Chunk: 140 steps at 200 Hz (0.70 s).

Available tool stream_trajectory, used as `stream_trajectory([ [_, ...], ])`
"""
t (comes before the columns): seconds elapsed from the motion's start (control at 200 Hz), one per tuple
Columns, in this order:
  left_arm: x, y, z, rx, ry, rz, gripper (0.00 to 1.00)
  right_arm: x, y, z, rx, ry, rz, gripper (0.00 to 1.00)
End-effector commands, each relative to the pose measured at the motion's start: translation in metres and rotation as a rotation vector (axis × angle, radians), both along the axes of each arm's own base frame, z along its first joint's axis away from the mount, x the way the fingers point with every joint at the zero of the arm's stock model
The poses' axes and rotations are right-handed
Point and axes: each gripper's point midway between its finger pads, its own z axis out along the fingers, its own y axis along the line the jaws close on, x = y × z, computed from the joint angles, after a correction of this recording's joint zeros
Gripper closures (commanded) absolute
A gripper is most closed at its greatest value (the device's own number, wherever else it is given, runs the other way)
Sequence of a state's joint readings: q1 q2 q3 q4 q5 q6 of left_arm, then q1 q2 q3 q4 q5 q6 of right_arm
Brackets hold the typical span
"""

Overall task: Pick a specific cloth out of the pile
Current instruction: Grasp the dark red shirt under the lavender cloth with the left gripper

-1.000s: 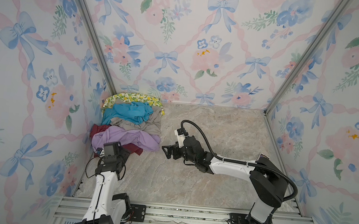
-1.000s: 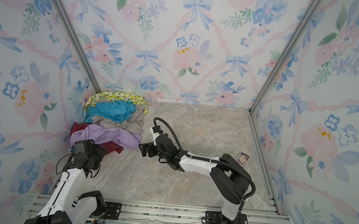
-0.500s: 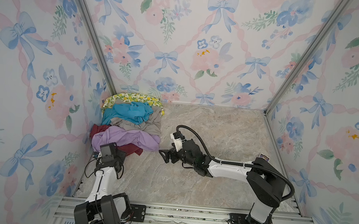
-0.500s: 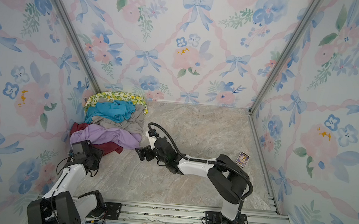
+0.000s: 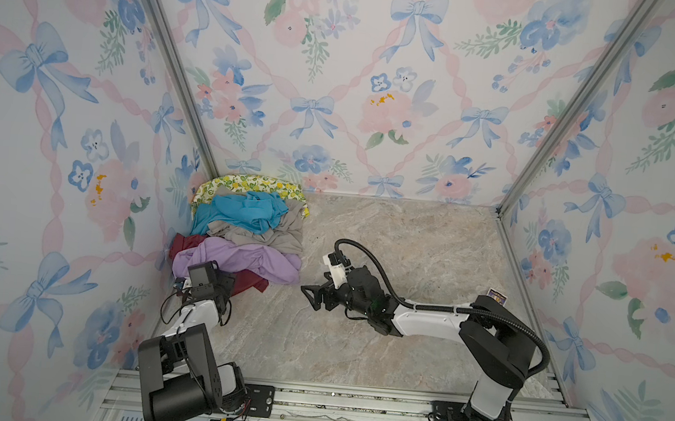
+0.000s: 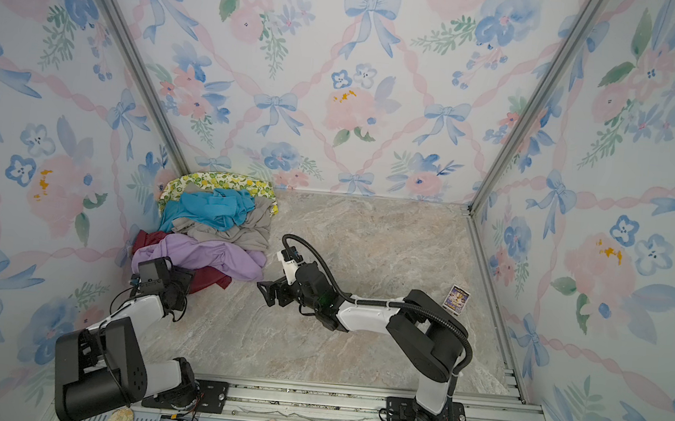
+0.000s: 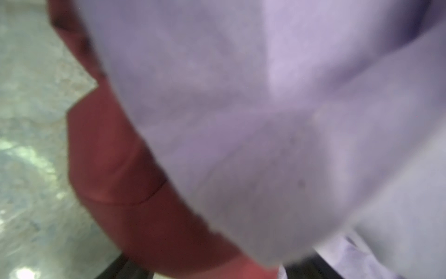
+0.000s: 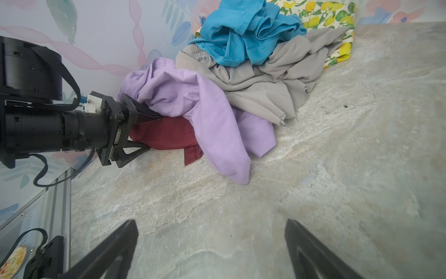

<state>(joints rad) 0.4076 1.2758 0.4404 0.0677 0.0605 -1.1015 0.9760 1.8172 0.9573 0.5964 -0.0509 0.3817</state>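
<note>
Right wrist view gives you the clearest read: the left gripper [image 8: 150, 131] has its fingers [image 8: 147, 112] spread wide apart around the near edge of the maroon cloth [image 8: 166, 137], one finger above it against the lavender cloth [image 8: 212, 120] and one low by the surface [image 8: 313, 169]. Nothing is clamped yet. The maroon cloth lies at the bottom of the pile [image 5: 246, 237], at lower left of centre in both top views, mostly buried under the lavender one, with only its front edge and a part at the left behind the lavender showing.

You are in the reach-and-grasp step, I judge. The next move calls for closing on the maroon layer alone, then drawing it out toward you; take care not to pinch the lavender hem that drapes over it, or both will come.

The right gripper [image 8: 210, 246] hovers over bare surface, near the pile, fingers fully spread and empty.

Count: five cloths in all, one each of maroon, lavender, grey cloth [image 8: 270, 79], teal cloth [image 8: 241, 31] and lemon-print cloth [image 8: 323, 14]. Two arms.
</note>
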Motion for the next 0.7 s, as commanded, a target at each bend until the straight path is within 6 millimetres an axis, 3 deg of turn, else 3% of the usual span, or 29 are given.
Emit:
stream_trajectory([
  [0.0, -0.016, -0.002, -0.027, -0.032, 0.099, 0.017, 0.20, 0.007, -0.004, -0.002, 0.032, 0.006, -0.010, 0.02],
  [0.09, -0.014, -0.003, -0.032, -0.037, 0.102, 0.010, 0.24, 0.008, -0.004, -0.001, 0.029, 0.001, -0.011, 0.02],
  [0.32, -0.022, -0.005, -0.047, -0.039, 0.152, -0.008, 0.54, 0.008, -0.004, -0.001, 0.031, 0.000, -0.011, 0.02],
  [0.5, -0.027, -0.008, -0.052, -0.031, 0.160, -0.026, 0.54, 0.007, -0.003, 0.000, 0.035, 0.003, -0.011, 0.02],
  [0.595, -0.026, -0.010, -0.048, -0.024, 0.147, -0.044, 0.43, 0.006, -0.003, -0.001, 0.032, 0.002, -0.009, 0.02],
  [0.695, -0.029, -0.009, -0.045, 0.002, 0.142, -0.058, 0.45, 0.006, -0.004, -0.002, 0.034, -0.001, -0.017, 0.02],
])
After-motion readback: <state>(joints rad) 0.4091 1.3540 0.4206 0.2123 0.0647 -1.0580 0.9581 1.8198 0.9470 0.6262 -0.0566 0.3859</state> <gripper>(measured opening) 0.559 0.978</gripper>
